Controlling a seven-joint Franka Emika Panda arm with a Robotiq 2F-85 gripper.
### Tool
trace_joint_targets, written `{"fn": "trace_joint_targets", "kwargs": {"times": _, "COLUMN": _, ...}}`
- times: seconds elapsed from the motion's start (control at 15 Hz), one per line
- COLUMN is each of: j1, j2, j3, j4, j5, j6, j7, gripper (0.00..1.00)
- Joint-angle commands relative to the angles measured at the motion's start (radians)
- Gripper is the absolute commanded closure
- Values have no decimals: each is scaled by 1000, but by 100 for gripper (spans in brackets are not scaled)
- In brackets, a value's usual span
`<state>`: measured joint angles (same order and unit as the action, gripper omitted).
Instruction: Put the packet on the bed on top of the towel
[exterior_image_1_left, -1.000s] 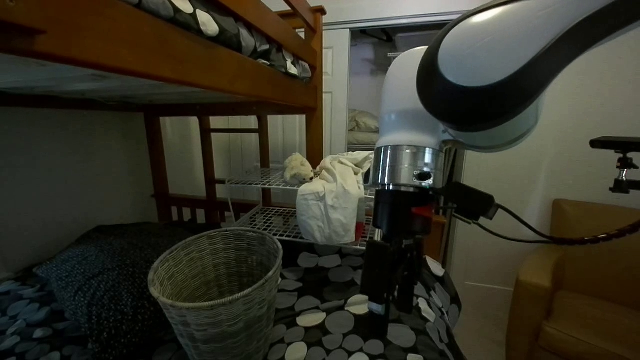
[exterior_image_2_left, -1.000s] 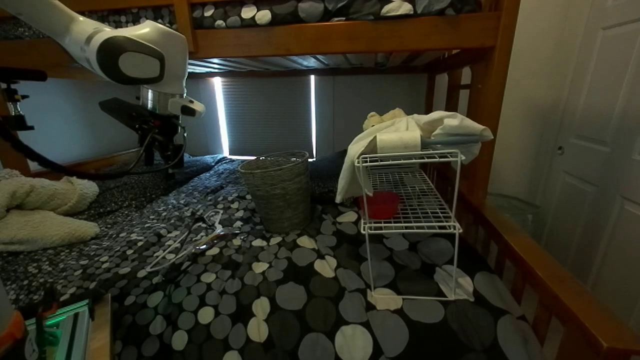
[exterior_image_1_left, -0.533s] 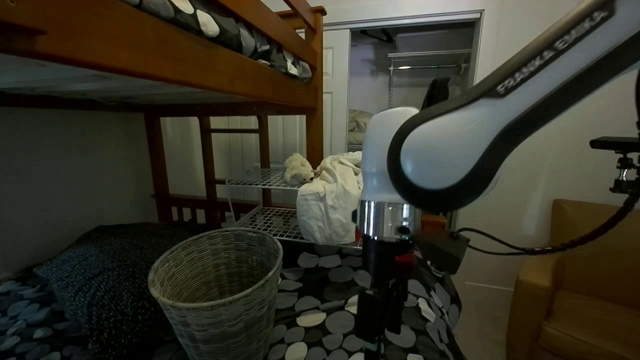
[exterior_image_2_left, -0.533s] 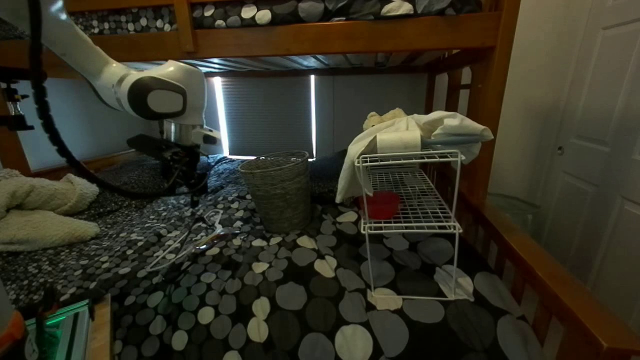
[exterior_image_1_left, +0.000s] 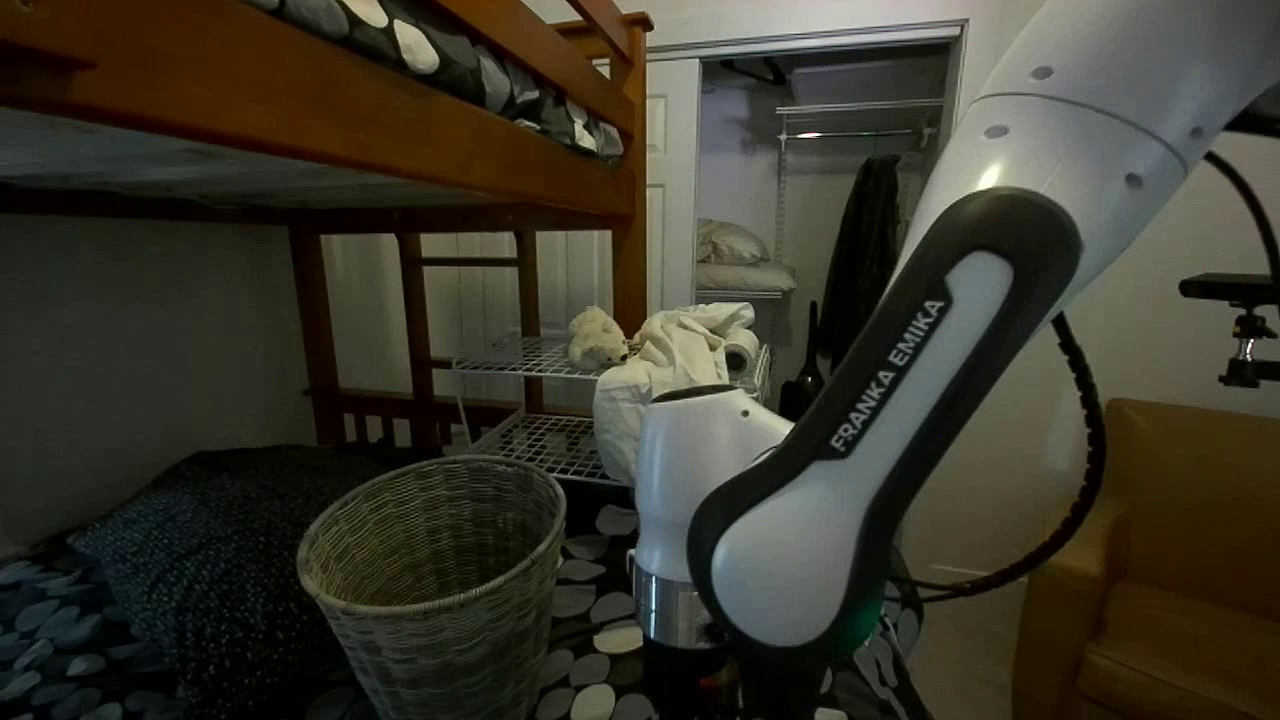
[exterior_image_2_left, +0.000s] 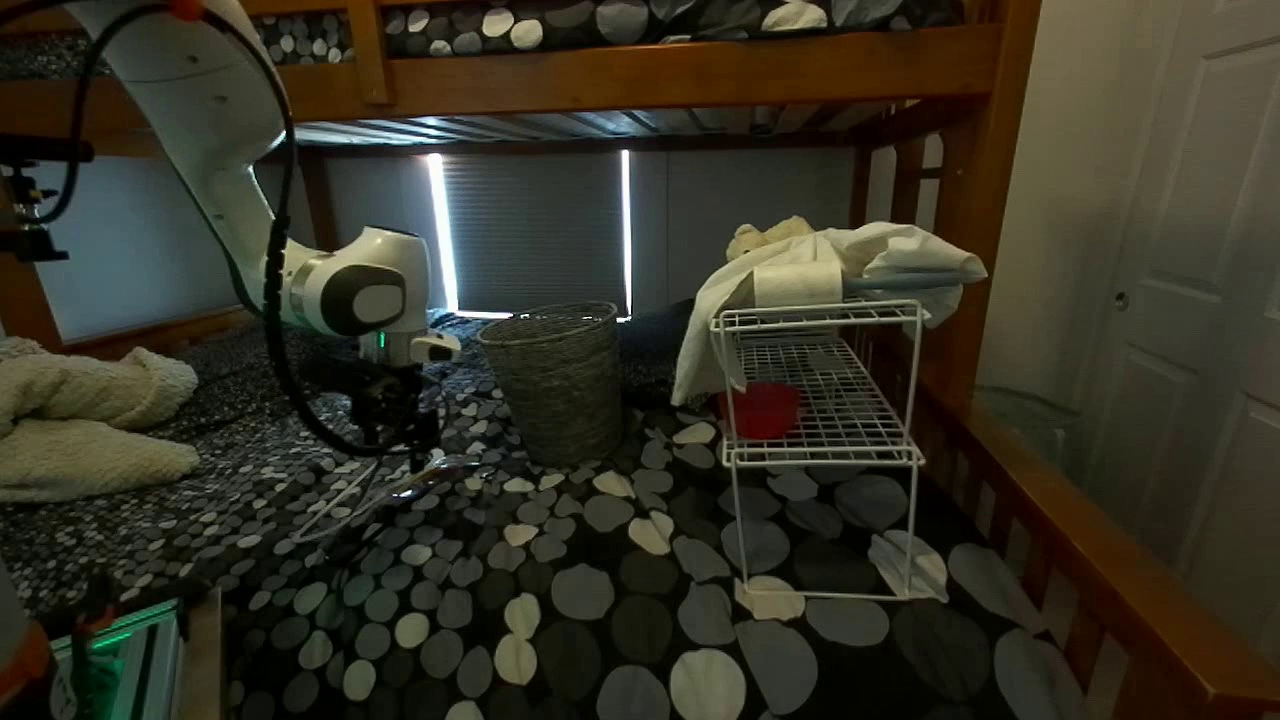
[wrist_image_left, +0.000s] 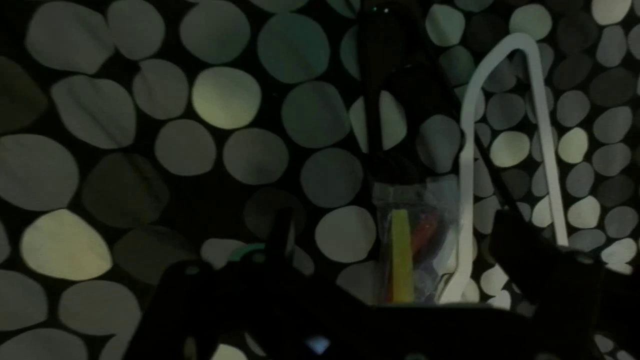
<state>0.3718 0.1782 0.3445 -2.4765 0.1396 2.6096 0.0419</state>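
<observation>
Low over the spotted bed, the gripper points straight down, its fingers spread wide apart. And there's the packet, lying on the bed, framed in the gap between those two fingers in the wrist view: clear plastic, a yellow strip and something red inside, one end hidden behind the gripper. Is either finger touching it? No, neither one is. A white hanger lies right alongside, against the packet's edge or over it, hard to say which.

The arm slants down in both exterior views, and the wicker basket stands upright on the bed, near the gripper. Well apart from all that, the white cloth is draped over the top of the wire shelf, one side of it hanging down. Up there beside it, a teddy bear, and a paper roll lying on its side; on the level below, a red bowl. And in an exterior view, a fluffy cream blanket sits bunched up at the left edge, well apart from the shelf.
</observation>
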Motion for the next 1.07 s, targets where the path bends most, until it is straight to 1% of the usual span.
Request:
{"fn": "trace_joint_targets", "kwargs": {"times": 0.0, "j1": -6, "j2": 25, "j3": 14, "j4": 20, "j5": -2, "j6": -1, "j7": 2, "gripper": 0}}
{"fn": "trace_joint_targets", "kwargs": {"times": 0.13, "j1": -5, "j2": 48, "j3": 16, "j4": 42, "j5": -2, "j6": -1, "j7": 2, "gripper": 0}}
{"fn": "trace_joint_targets", "kwargs": {"times": 0.33, "j1": -5, "j2": 49, "j3": 16, "j4": 44, "j5": -2, "j6": -1, "j7": 2, "gripper": 0}}
{"fn": "trace_joint_targets", "kwargs": {"times": 0.6, "j1": 14, "j2": 101, "j3": 21, "j4": 47, "j5": 9, "j6": 169, "j7": 52, "gripper": 0}}
{"fn": "trace_joint_targets", "kwargs": {"times": 0.67, "j1": 25, "j2": 120, "j3": 19, "j4": 52, "j5": -2, "j6": 202, "j7": 78, "gripper": 13}}
{"fn": "trace_joint_targets", "kwargs": {"times": 0.73, "j1": 34, "j2": 134, "j3": 15, "j4": 55, "j5": -12, "j6": 224, "j7": 96, "gripper": 14}}
{"fn": "trace_joint_targets", "kwargs": {"times": 0.8, "j1": 52, "j2": 153, "j3": 3, "j4": 59, "j5": -33, "j6": 242, "j7": 126, "gripper": 23}}
{"fn": "trace_joint_targets", "kwargs": {"times": 0.87, "j1": 67, "j2": 170, "j3": -7, "j4": 66, "j5": -46, "j6": 249, "j7": 149, "gripper": 23}}
{"fn": "trace_joint_targets", "kwargs": {"times": 0.93, "j1": 88, "j2": 181, "j3": -23, "j4": 67, "j5": -63, "j6": 263, "j7": 179, "gripper": 30}}
{"fn": "trace_joint_targets", "kwargs": {"times": 1.0, "j1": 104, "j2": 195, "j3": -35, "j4": 75, "j5": -72, "j6": 273, "j7": 199, "gripper": 46}}
